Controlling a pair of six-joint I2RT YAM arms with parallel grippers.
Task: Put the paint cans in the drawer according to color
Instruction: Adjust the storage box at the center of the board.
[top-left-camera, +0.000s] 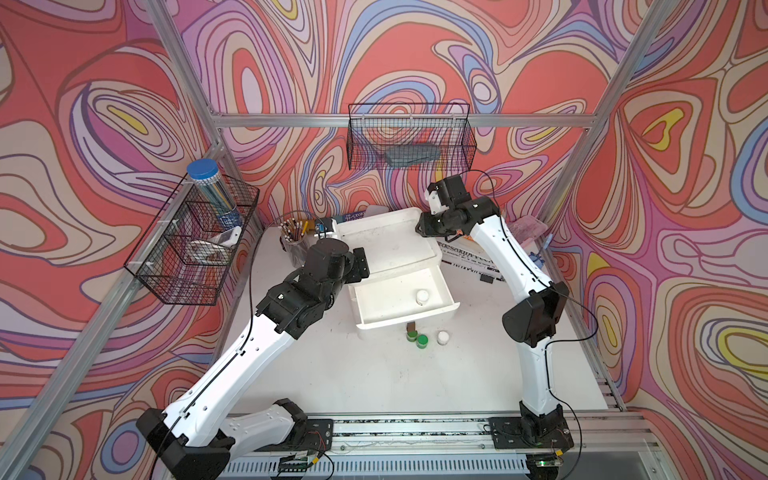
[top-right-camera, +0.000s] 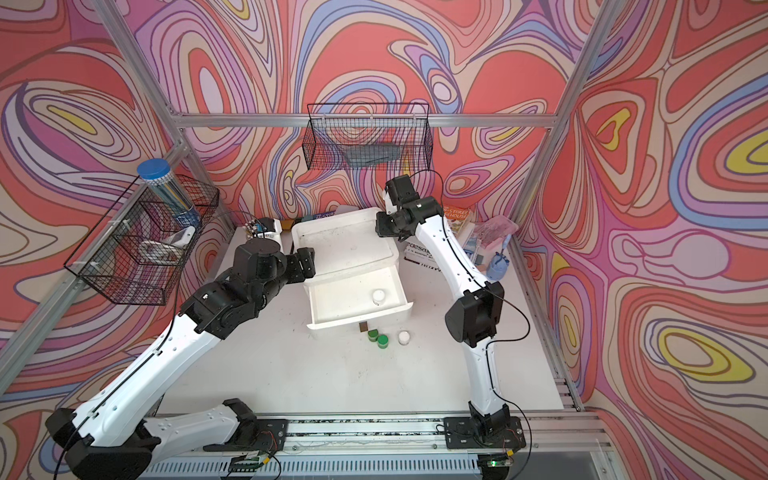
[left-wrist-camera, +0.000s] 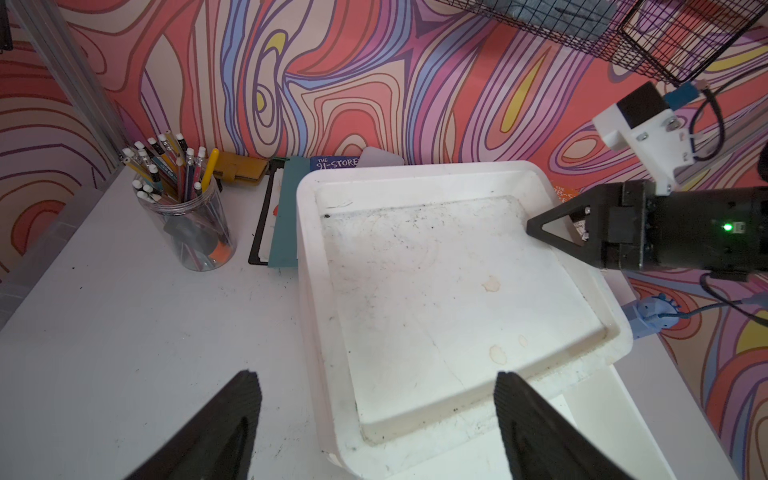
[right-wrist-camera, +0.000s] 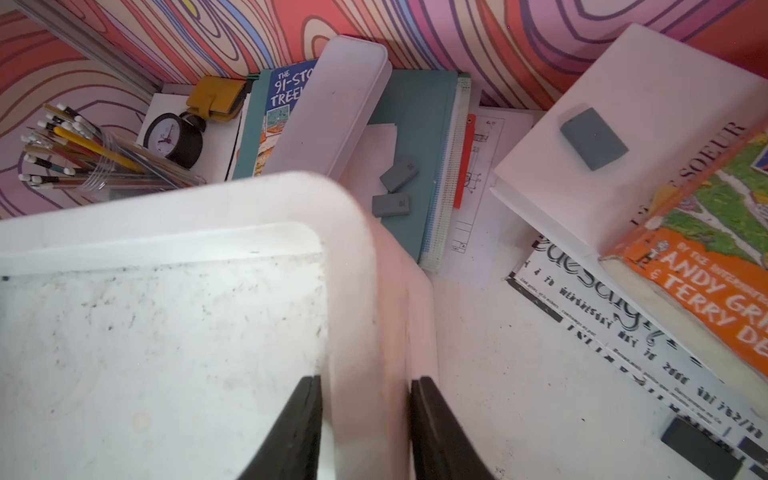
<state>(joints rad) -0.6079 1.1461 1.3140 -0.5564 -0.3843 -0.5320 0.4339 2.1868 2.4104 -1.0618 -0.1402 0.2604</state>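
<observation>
— Where do our grippers stand?

— Our left gripper (left-wrist-camera: 374, 376) gapes wide and holds nothing, with one finger over the table (left-wrist-camera: 124, 332) and the other over the top of the drawer unit (left-wrist-camera: 457, 291). Our right gripper (right-wrist-camera: 365, 380) straddles that unit's rim, a finger on each side. We cannot tell whether it pinches.

— And the cans?

— Well toward our bases from both grippers. A white paint can (top-left-camera: 422, 296) stands in the open drawer (top-left-camera: 409, 318). Beyond its front, on the table, sit a green paint can (top-left-camera: 412, 333), a second green paint can (top-left-camera: 422, 341) just beside it, and a second white paint can (top-left-camera: 443, 337) nearby.
</observation>
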